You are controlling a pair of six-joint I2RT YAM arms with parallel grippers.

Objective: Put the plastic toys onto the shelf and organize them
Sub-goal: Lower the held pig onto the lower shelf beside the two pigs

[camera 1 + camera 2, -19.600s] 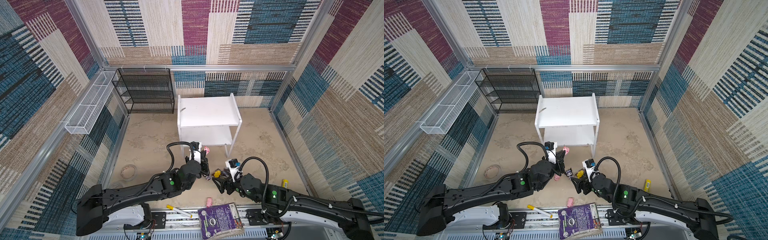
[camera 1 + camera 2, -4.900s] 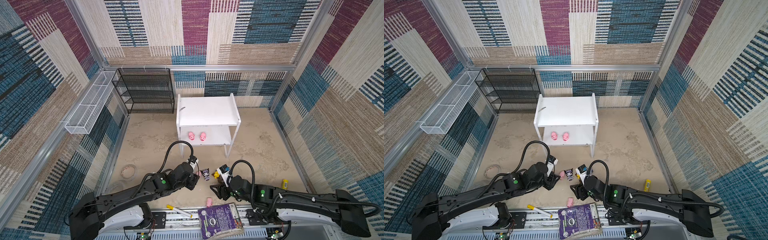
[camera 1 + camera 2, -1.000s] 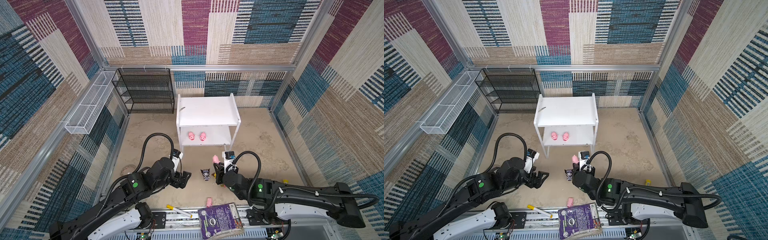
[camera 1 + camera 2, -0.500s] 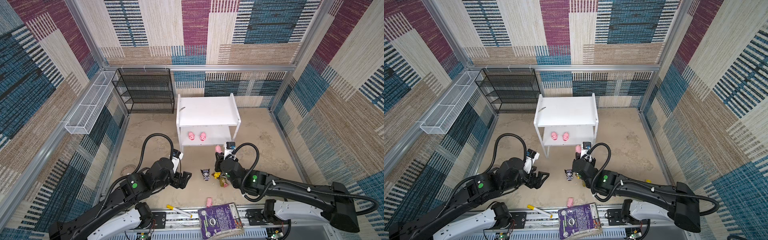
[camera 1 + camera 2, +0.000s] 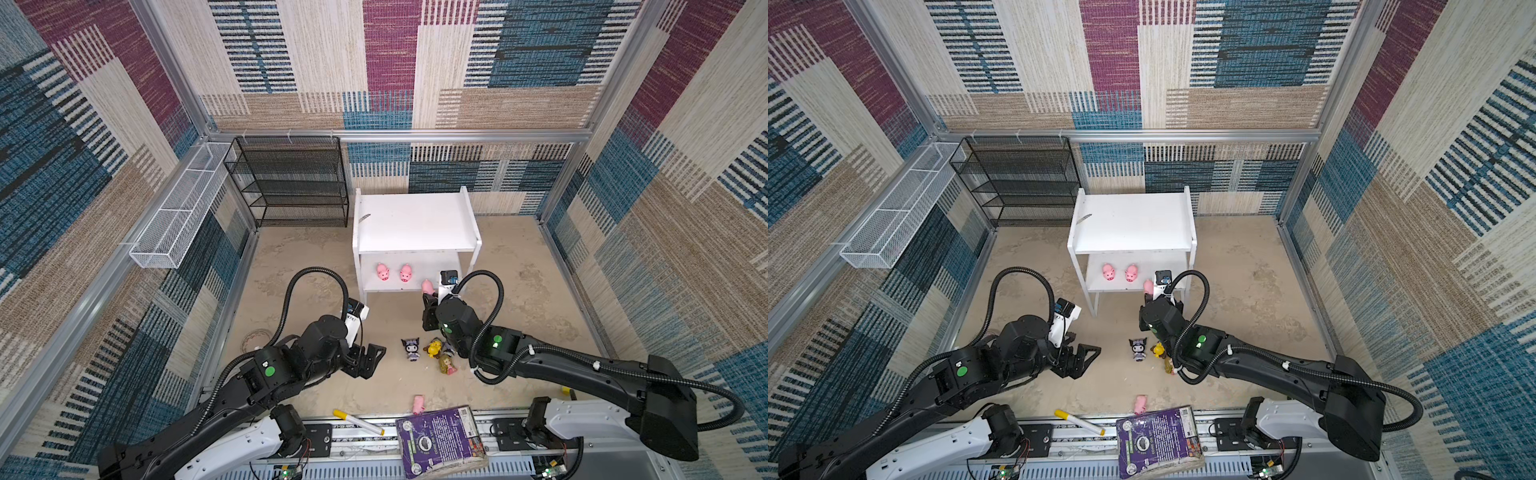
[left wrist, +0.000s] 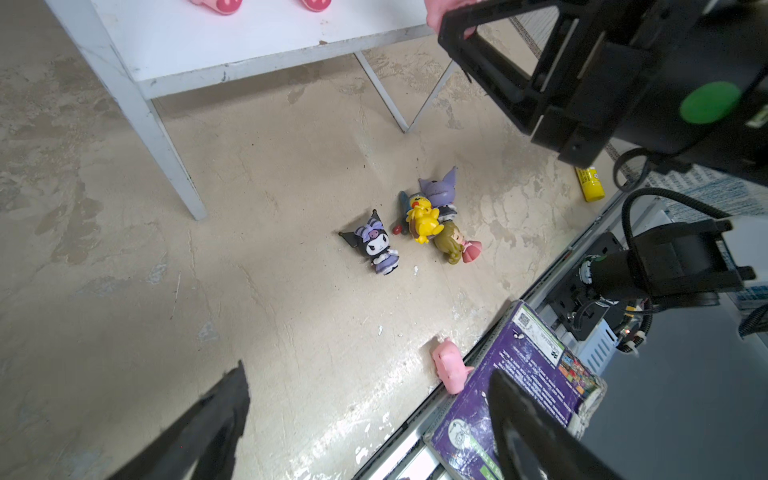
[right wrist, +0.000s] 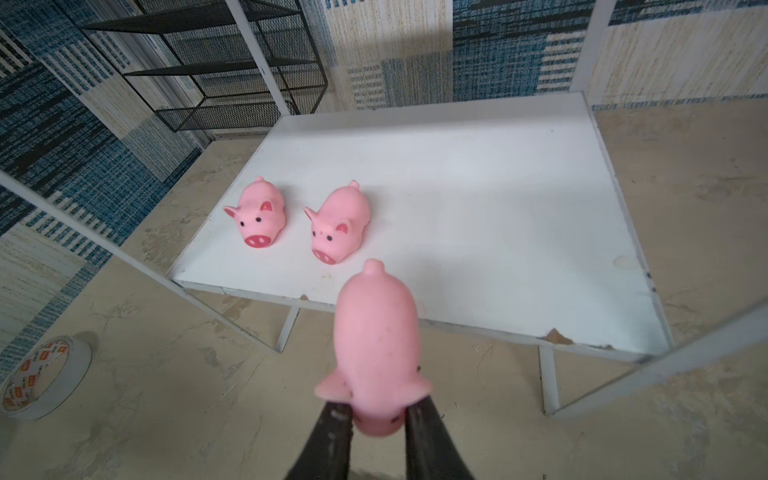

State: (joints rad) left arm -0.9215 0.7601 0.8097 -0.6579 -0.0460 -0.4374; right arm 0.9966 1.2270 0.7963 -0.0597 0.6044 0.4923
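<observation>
Right arm has just swung up from the toy pile to the shelf (image 5: 415, 220): right jaws pinched tight on the third pig (image 7: 376, 345), tail-first, at the lower board's front edge, near the two shelved pigs (image 7: 338, 226). Left jaws wide open, empty, holding back over the bench (image 5: 299, 291). Drop looks imminent; black-purple one (image 5: 411, 348), yellow one (image 5: 434, 347), blonde girl (image 5: 447, 364) and fourth pig (image 5: 418, 404) still down there
</observation>
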